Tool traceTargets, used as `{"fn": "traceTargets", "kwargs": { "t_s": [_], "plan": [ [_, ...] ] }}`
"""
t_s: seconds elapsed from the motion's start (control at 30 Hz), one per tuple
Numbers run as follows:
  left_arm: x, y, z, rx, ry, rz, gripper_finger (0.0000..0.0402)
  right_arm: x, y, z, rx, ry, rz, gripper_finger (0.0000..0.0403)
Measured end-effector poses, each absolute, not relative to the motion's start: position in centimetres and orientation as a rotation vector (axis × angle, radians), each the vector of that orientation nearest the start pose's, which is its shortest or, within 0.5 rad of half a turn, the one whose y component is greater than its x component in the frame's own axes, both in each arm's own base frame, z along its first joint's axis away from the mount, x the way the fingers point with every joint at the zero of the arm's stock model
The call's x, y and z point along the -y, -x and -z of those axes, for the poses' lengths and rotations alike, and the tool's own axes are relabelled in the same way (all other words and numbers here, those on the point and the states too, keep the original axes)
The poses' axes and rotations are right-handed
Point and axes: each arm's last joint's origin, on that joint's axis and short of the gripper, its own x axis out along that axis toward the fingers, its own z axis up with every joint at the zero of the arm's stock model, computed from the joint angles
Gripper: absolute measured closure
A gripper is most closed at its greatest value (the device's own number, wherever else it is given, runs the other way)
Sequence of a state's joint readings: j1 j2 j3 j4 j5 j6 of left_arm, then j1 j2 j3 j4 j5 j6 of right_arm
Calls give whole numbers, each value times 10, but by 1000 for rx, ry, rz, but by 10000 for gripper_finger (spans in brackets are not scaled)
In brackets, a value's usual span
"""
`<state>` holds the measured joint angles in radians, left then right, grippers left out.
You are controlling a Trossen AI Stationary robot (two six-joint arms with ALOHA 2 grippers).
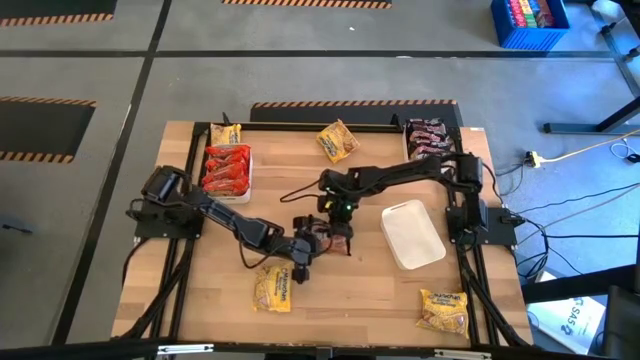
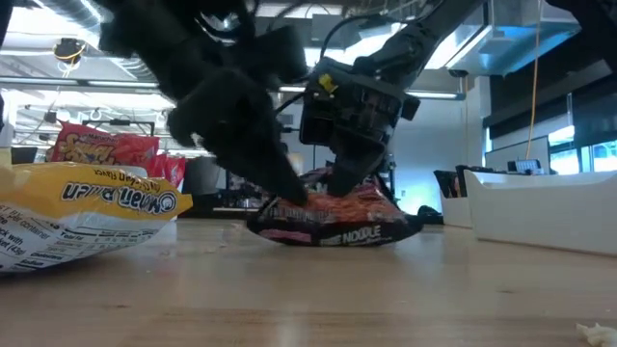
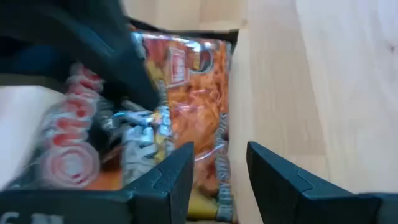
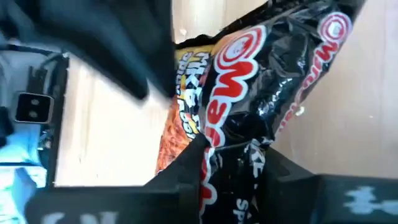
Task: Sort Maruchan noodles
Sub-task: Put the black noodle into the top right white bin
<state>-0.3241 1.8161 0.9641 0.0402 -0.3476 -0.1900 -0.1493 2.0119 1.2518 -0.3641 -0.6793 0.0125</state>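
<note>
One of the Maruchan noodles, a dark packet (image 2: pixel 333 222) printed with orange noodles, lies at the table's middle (image 1: pixel 330 238), and both grippers are at it. My left gripper (image 1: pixel 300 250) comes from the left and is part open at the packet's edge. My right gripper (image 1: pixel 338 230) comes from the far right and is shut on the dark wrapper. Yellow packets lie loose at the near left (image 1: pixel 273 288), near right (image 1: pixel 443 310) and far middle (image 1: pixel 338 140). Red packets (image 1: pixel 226 168) fill a tray at the far left. Dark packets (image 1: pixel 428 138) fill one at the far right. My left gripper (image 3: pixel 221 158) has the packet's long side edge (image 3: pixel 221 186) between its two fingers, slanting down from the table's left. The packet's underside rests on the table (image 2: pixel 333 238). My right gripper (image 4: pixel 233 168) pinches crumpled dark wrapper (image 4: pixel 239 158) between its two fingers, slanting down from the far right. Which end this is I cannot tell.
An empty white tray (image 1: pixel 412 233) stands just right of the grippers. Another yellow packet (image 1: pixel 225 133) lies at the far left corner. Black frame rails (image 1: pixel 180 300) run along the table's left and right sides. Bare wood shows at the near middle (image 1: pixel 350 300).
</note>
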Motion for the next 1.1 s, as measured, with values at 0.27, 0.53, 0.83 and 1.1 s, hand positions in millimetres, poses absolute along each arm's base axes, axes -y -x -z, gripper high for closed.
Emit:
{"fn": "traceTargets", "kwargs": {
  "t_s": [0.27, 0.53, 0.83, 1.1],
  "plan": [
    [115, -318, -175, -774, -130, -115, 258, 39, -364, -181, -1093, -348, -386, 340],
    [127, -307, -180, -774, -162, -149, 258, 36, -315, -233, -1086, -242, -281, 355],
    [129, -306, -180, -770, -153, -150, 258, 46, -231, -279, -1026, -158, -53, 389],
    [128, -307, -180, -766, -152, -152, 258, 60, -164, -302, -1035, 19, 227, 387]
  ]
}}
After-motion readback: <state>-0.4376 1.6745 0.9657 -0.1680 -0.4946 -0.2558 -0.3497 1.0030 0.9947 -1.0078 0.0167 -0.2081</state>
